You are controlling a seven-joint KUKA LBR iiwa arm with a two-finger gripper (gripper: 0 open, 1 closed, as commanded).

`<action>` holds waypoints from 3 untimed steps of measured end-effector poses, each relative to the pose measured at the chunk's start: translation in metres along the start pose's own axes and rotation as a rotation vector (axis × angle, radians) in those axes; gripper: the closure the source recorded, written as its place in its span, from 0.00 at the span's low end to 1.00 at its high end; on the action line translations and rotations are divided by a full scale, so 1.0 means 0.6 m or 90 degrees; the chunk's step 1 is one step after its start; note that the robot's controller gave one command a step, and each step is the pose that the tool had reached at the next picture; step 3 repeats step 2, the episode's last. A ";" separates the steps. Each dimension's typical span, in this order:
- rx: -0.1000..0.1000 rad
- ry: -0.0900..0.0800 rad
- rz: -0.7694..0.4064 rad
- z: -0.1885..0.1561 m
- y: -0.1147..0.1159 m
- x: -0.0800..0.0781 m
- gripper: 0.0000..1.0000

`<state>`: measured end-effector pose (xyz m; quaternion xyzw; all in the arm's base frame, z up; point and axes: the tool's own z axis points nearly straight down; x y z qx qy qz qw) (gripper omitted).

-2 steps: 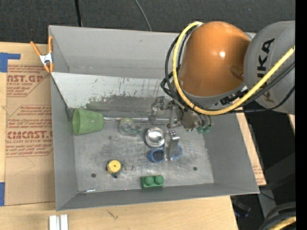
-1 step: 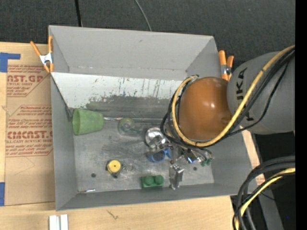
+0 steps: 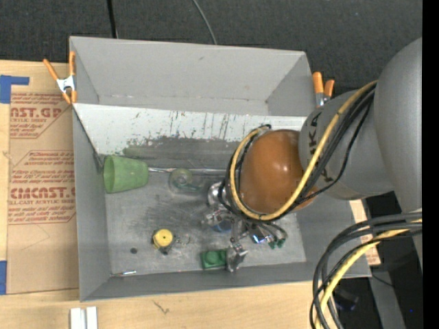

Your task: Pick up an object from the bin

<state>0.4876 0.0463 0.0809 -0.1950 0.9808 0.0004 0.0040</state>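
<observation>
My gripper point(image 3: 236, 244) hangs low over the front right part of the bin, under the arm's orange dome. A small dark green block point(image 3: 213, 259) lies on the bin floor just left of its lower end, close to or touching it. A small blue piece point(image 3: 223, 226) shows beside the gripper's metal parts. Whether anything is held I cannot tell.
A light green cup point(image 3: 125, 174) lies on its side at the bin's left wall. A clear round thing point(image 3: 181, 179) sits mid-bin near the back slope. A small yellow round piece point(image 3: 162, 238) rests front left. The arm and its cables cover the bin's right side.
</observation>
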 end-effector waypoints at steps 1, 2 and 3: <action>-0.001 0.005 0.000 -0.002 0.001 0.003 1.00; 0.001 0.000 -0.203 -0.237 -0.035 -0.025 1.00; 0.001 0.000 -0.203 -0.237 -0.035 -0.025 1.00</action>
